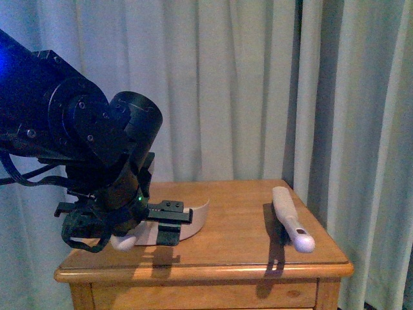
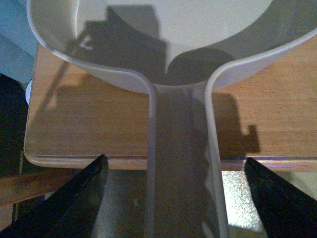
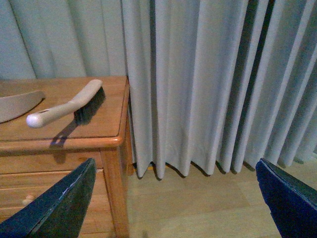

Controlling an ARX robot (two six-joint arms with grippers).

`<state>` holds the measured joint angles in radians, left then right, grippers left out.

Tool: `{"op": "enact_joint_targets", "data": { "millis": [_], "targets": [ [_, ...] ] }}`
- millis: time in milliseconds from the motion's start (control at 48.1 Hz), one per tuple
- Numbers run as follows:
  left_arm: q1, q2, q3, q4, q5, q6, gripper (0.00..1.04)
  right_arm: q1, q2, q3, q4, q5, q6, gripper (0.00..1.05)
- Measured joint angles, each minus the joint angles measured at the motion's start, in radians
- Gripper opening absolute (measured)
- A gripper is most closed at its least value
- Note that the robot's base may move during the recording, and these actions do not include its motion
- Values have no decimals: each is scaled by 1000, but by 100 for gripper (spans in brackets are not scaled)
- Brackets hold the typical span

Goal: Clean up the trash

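Cannot place the trash with any certainty: shows as no clear crumpled wad in any of the three views. Can make out only a small white rounded shape (image 1: 122, 242) in the front view, low under the left arm at the table's front left edge, and cannot tell whether paper or the tip of a handle.

Just beside that spot lies a pinkish-beige dustpan (image 2: 198, 29), flat on the wooden table (image 1: 239, 206), pan toward the middle of the tabletop, long handle running back over the front edge. Straddling that handle: the left gripper (image 2: 174, 159), jaws spread wide, one dark finger on each side, neither touching the handle, nothing clamped.

Further right on the same tabletop, well apart from the dustpan, rests a hand brush (image 1: 287, 213), dark bristles toward the wood, white rounded handle end pointing at the front right corner.

Off past the table's right side hangs the right gripper (image 3: 176, 161), jaws also wide, nothing between them but bare wooden floor (image 3: 198, 208) below and the corner of the table to one side. Shows there a drawer front with a small knob (image 3: 27, 200) under the tabletop.

Behind everything, pale pleated curtains (image 1: 226, 84) reaching down to the floor.
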<state>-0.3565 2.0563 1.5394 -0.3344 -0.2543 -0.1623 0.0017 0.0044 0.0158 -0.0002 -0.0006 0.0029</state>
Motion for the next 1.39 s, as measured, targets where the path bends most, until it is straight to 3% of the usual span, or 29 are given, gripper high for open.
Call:
{"op": "enact_joint_targets", "data": {
  "millis": [104,270,561,810,1101,1392],
  "targets": [
    [0,0,0,17,1,5,58,0,0,0,0,0,0,97],
    [0,0,-5,43,7,10,30,0,0,0,0,0,0,97],
    [5,-26,-47,94,6,11,29,0,0,0,0,0,0,97],
    [19,-213,-214,390,-26,72,29,0,0,0,0,0,0,97],
    [61,-738,-673,806,93,314,29,0,0,0,0,0,0,97],
    [210,-1215,-993,780,279,317,29,0,0,0,0,0,0,97]
  ]
}}
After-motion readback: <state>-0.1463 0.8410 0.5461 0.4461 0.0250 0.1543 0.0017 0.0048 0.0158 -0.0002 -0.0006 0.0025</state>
